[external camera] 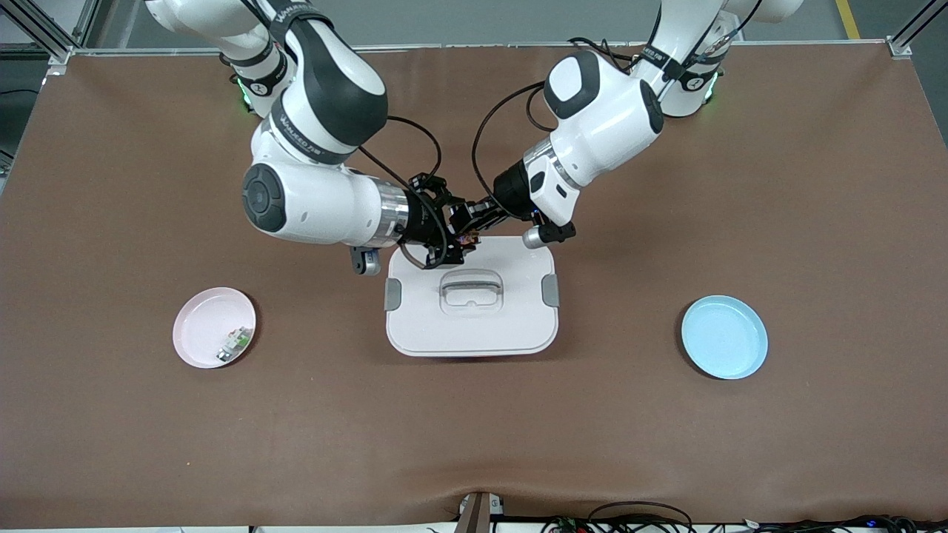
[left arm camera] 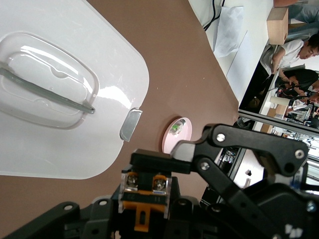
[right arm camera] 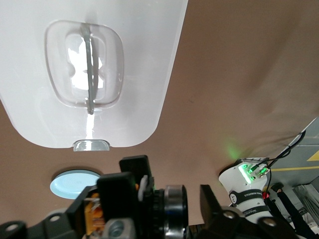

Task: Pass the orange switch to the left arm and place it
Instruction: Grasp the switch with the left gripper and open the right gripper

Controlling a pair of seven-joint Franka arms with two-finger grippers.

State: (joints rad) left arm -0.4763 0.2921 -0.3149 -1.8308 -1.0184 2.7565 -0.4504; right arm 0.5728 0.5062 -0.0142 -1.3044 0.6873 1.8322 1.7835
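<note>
Where the two arms meet above the edge of the box (external camera: 471, 326) that lies toward the robots' bases, the orange switch (external camera: 466, 238) hangs in the air between both sets of jaws, not touching the lid. The left gripper (external camera: 474, 219) reaches in from the left arm's end of the worktop (external camera: 815, 222), and its jaws are pressed onto the orange switch; in the left wrist view the part sits clamped between them, its two screw terminals and orange body plain to see. The right gripper (external camera: 455, 240) comes in from the right arm's end, and its jaws stand spread on either side of the same part: in the right wrist view one black finger (right arm camera: 217, 209) stands clear of the part's black ring, with brown worktop showing in the gap, while the other finger lies close against the part.

Directly below both sets of jaws is the white box, lid on, its recessed handle (external camera: 471, 289) facing up and grey latches (external camera: 392, 294) on its two short sides. Well away from the jaws toward the right arm's end sits a pink plate (external camera: 200, 348) holding a small greenish-white part (external camera: 235, 343). Well away toward the left arm's end sits a light blue plate (external camera: 724, 337).
</note>
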